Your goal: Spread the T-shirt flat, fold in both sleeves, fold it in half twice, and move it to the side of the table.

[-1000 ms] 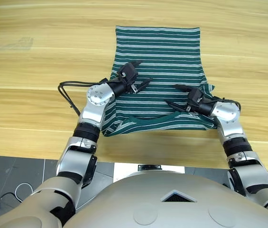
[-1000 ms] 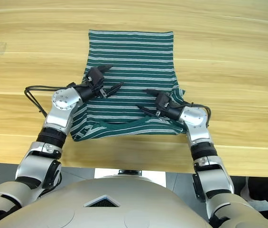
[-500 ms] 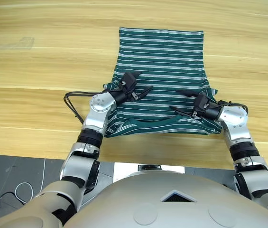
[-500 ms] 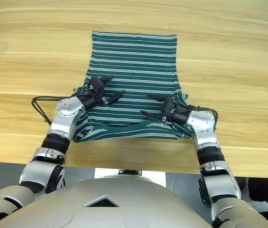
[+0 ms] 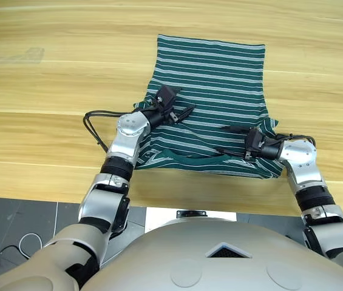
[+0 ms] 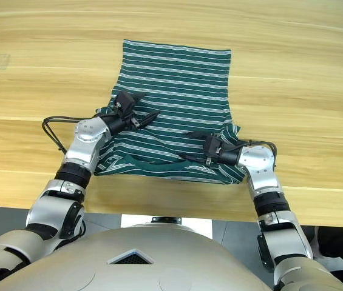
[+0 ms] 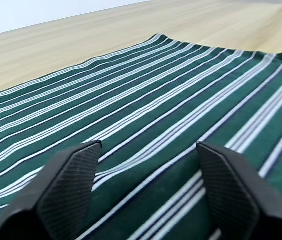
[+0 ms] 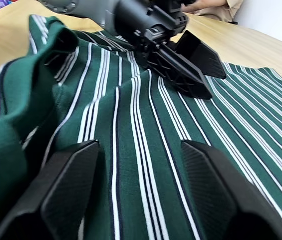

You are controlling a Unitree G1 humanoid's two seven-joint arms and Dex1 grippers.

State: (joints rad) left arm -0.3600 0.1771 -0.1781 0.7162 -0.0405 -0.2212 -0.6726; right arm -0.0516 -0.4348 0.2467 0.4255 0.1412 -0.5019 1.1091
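Judging progress early: T-shirt [image 5: 210, 79] lies mid-table [image 5: 50, 91], far body flat, near collar end and sleeves rumpled, left gripper [image 5: 183, 102] and right gripper [image 5: 223, 140] both spread open above it, empty; folds and side move remain.

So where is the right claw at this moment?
In the left eye view the right claw is open over the green striped T-shirt, near its collar on the robot's right side, facing the left claw.
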